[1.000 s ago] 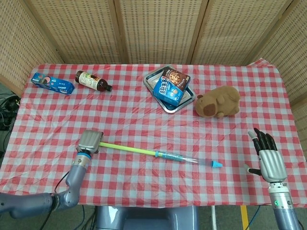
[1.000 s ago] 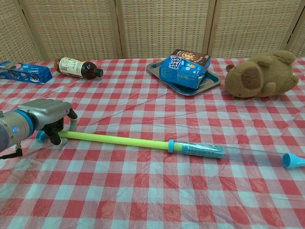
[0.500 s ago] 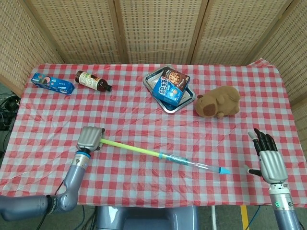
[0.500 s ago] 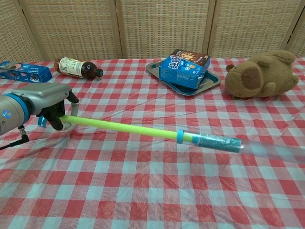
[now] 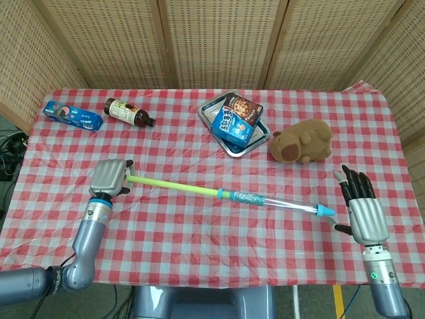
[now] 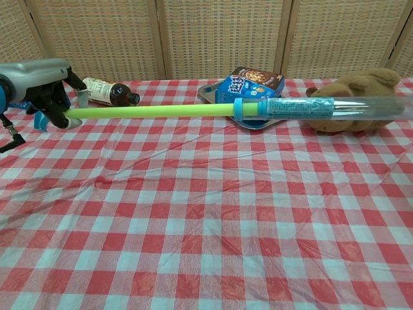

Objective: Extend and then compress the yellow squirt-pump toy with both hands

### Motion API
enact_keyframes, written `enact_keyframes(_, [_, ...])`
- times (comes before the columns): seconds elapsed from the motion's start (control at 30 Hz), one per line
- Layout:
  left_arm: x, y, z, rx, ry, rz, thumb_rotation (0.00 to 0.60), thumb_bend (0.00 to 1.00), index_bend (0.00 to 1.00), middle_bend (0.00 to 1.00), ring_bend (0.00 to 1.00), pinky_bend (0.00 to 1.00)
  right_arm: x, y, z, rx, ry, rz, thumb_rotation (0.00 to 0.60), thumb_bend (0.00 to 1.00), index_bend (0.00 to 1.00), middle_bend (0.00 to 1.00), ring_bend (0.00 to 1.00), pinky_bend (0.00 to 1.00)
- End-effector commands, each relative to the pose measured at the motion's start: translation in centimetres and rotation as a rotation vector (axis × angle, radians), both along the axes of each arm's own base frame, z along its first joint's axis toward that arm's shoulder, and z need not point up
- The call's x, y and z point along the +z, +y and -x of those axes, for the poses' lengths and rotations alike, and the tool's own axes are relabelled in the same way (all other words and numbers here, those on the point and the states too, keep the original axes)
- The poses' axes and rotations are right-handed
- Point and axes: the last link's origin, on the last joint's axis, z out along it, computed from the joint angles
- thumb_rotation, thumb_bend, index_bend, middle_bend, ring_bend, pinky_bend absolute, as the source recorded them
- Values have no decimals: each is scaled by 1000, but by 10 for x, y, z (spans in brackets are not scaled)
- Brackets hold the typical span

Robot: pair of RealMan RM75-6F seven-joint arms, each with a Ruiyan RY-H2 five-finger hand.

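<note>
From the head camera, the left hand [image 5: 110, 177] is wrapped around the handle end of the long yellow squirt-pump toy [image 5: 199, 191], a slim yellow rod running into a clear plastic barrel with a blue nozzle tip [image 5: 325, 211]. The toy runs from this hand toward the robot's right, slightly nearer the robot at the far end, and looks already drawn out to full length. The right hand [image 5: 362, 207] holds nothing, its fingers apart and pointing up, and the nozzle tip lies just beside it on its inner side, apart from it. Beyond the toy, a metal tray [image 5: 224, 142] carrying blue snack boxes sits well away from both hands, and a brown plush animal [image 5: 302, 141] sits near the right hand's fingertips.

From the chest camera, the left hand [image 6: 40, 82] grips the handle with the toy [image 6: 148, 112] lifted off the red-and-white checked tablecloth [image 6: 206, 213], roughly level. A blue collar [image 6: 239, 108] marks where the rod enters the barrel [image 6: 335, 108], which runs off frame on the side away from this hand. The right hand is not seen here.

The step in hand seems to be bringing in the second hand. To do it well, the right hand should close around the barrel just behind the nozzle while the left keeps the rod level, then both should push along the rod's own line so it slides rather than bends.
</note>
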Motion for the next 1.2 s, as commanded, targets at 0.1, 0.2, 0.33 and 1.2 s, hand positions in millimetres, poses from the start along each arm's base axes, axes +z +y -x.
enact_keyframes(0.1, [15, 10, -3, 32, 31, -5, 600, 600, 866, 946, 875, 757, -4, -14, -28, 23, 27, -15, 600, 135, 70, 0, 0, 0])
enact_keyframes(0.2, [23, 14, -2, 42, 88, -4, 600, 605, 869, 946, 875, 757, -7, -18, -34, 11, 47, -30, 600, 136, 69, 0, 0, 0])
enact_keyframes(0.33, [34, 19, -2, 61, 152, -17, 600, 607, 873, 946, 875, 757, -11, -22, -34, -10, 52, -41, 600, 135, 70, 0, 0, 0])
enact_keyframes(1.2, [36, 25, -8, 124, 158, -18, 600, 609, 875, 946, 875, 757, -27, -41, -40, -44, 59, -8, 600, 140, 272, 721, 690, 223])
